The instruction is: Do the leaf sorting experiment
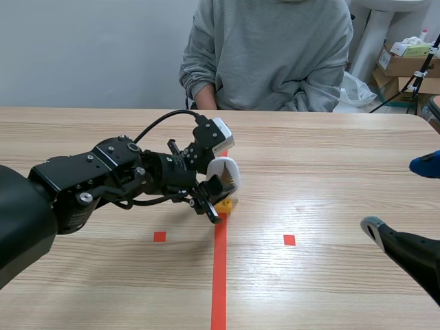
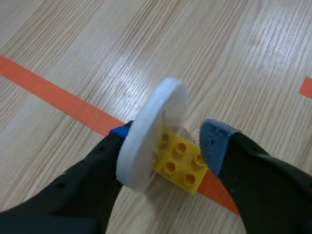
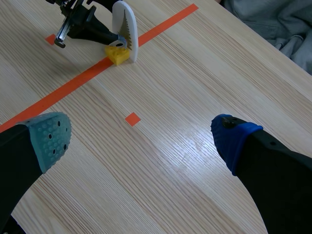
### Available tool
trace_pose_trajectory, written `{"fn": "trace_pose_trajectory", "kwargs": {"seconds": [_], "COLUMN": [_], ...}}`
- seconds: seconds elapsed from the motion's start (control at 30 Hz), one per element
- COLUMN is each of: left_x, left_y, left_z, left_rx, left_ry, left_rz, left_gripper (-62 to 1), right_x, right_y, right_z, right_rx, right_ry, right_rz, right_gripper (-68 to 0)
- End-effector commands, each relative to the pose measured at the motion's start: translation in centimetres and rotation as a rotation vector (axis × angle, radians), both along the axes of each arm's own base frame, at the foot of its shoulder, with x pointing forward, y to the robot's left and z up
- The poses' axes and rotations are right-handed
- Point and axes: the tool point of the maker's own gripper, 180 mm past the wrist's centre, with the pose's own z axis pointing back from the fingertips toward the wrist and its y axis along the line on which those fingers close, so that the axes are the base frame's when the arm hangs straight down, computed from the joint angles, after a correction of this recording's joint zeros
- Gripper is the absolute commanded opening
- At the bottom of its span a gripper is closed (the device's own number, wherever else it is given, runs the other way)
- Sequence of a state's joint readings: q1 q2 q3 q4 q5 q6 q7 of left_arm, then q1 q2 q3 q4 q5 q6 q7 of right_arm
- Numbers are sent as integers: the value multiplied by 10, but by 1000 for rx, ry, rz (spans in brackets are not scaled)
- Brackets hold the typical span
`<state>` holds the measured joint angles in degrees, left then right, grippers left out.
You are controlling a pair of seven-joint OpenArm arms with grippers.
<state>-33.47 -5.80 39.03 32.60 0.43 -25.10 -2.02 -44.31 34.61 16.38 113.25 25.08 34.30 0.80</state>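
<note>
A: Where does the white disc point(image 1: 223, 177) sit?
B: On edge against its yellow block point(image 2: 179, 162), on the tape line point(image 1: 219, 275), middle of the worktop point(image 1: 330, 158), between the closing fingers of the left claw point(image 2: 166, 139). Right claw point(image 3: 141, 140) gapes empty, well right.

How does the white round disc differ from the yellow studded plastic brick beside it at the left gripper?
The white round disc is thin and circular; the yellow studded plastic brick is blocky and square-cornered. The disc stands on edge, rising above the brick, which lies low with studs up. The disc shows a dark toothed pattern on one face; the brick is plain. Both touch, at the left gripper, on the orange tape line.
</note>
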Motion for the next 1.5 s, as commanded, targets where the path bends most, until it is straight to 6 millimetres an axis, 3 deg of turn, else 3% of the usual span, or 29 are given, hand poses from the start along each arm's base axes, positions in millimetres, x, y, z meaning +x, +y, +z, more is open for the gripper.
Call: {"fn": "trace_pose_trajectory", "kwargs": {"seconds": [0.0,0.27,0.57,0.77,0.93,1.1,1.23,1.47], "left_x": [9,9,9,0,6,-6,-9,19], "left_y": [-4,-5,-6,10,56,101,140,234], "left_z": [16,17,21,23,51,79,87,92], "left_rx": [-38,-43,-45,-47,-103,-171,-216,-179], "left_ry": [-36,-37,-45,-23,-65,-110,-131,-210], "left_rz": [4,3,0,32,169,271,412,759], "left_gripper": [-415,-569,-569,-569,-569,-569,-569,-569], "right_x": [5,5,5,5,7,8,8,8], "right_y": [1,1,1,1,1,1,1,1], "right_z": [9,9,9,9,11,12,12,12], "right_rx": [14,14,14,14,13,13,13,13], "right_ry": [-31,-31,-31,-31,-42,-44,-44,-44], "right_rz": [-2,-2,-2,-2,1,1,1,1], "right_gripper": [-84,-84,-84,-84,-84,-84,-84,-84]}}
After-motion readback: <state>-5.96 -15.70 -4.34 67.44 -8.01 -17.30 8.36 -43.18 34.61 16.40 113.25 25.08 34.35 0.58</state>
